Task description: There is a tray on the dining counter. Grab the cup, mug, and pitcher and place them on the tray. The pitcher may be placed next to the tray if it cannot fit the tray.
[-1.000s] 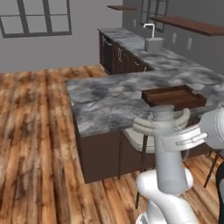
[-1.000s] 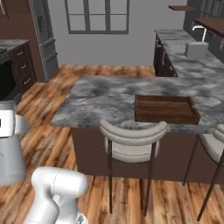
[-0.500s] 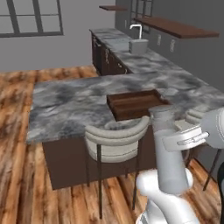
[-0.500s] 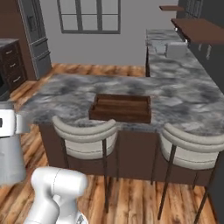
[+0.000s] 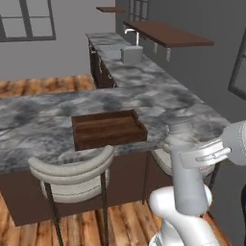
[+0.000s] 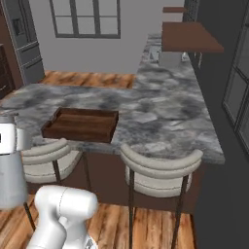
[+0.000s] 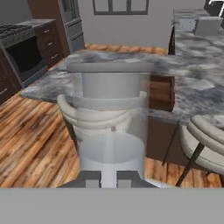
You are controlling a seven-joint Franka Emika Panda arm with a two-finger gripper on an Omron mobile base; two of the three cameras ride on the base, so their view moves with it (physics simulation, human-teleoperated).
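Note:
My gripper (image 7: 109,181) is shut on the pitcher (image 7: 111,105), a tall pale grey-white vessel with a flared clear top that stands upright right in front of the hand camera. The pitcher (image 5: 180,137) hangs at the near side of the dining counter (image 5: 38,120), to the right of the tray (image 5: 108,129) and short of it. From the right base view the pitcher (image 6: 9,170) sits at the far left, its top reaching above the counter's near edge. The dark brown tray (image 6: 80,124) lies bare on the grey marbled top (image 6: 160,121); a slice of the tray (image 7: 161,92) shows behind the pitcher. Cup and mug are out of view.
Pale round-backed stools (image 5: 72,173) (image 6: 160,168) stand tucked along the counter's near edge, between me and the tray. A sink (image 5: 130,54) and a brown wall shelf (image 5: 166,33) lie along the far right counter. A stove (image 7: 22,48) and wood floor (image 7: 35,131) are to the left.
The whole picture has shifted as the base drove: counter, tray and stools now appear nearer and further left. The gripper has stayed shut on the pitcher.

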